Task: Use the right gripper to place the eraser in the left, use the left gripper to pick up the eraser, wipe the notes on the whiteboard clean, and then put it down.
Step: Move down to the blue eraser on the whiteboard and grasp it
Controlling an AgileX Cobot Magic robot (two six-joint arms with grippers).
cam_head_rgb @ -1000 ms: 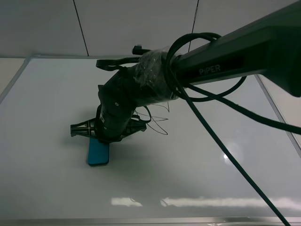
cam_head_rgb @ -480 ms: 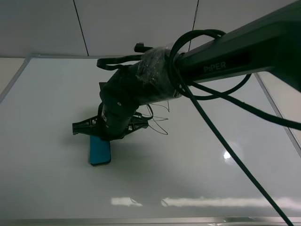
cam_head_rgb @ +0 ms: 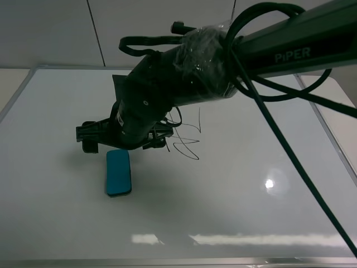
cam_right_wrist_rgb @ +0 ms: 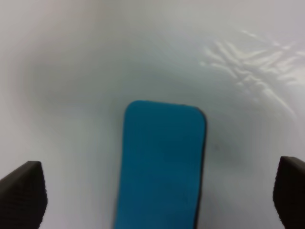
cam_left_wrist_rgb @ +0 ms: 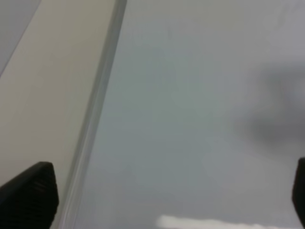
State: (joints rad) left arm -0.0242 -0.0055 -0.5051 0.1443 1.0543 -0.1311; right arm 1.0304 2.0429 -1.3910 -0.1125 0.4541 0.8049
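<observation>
The teal-blue eraser point(cam_head_rgb: 118, 173) lies flat on the whiteboard point(cam_head_rgb: 234, 195), left of centre. My right gripper point(cam_head_rgb: 124, 143) on the "PiPER" arm hovers just above and behind it, open and empty. In the right wrist view the eraser point(cam_right_wrist_rgb: 162, 167) lies between and below the spread fingertips point(cam_right_wrist_rgb: 21, 198), apart from them. The notes point(cam_head_rgb: 187, 138), a black looping scribble, sit just right of the gripper, partly hidden by the arm. My left gripper point(cam_left_wrist_rgb: 164, 200) is open and empty over the whiteboard's left frame edge point(cam_left_wrist_rgb: 95, 119). It is out of the exterior high view.
The thick right arm and its black cables point(cam_head_rgb: 290, 156) cross the upper and right part of the board. The silver frame point(cam_head_rgb: 17, 92) runs along the left side, with a beige surface point(cam_left_wrist_rgb: 43, 95) beyond it.
My right gripper has lifted up and back off the eraser, which stays lying on the board. More of the eraser and of the scribble now shows.
</observation>
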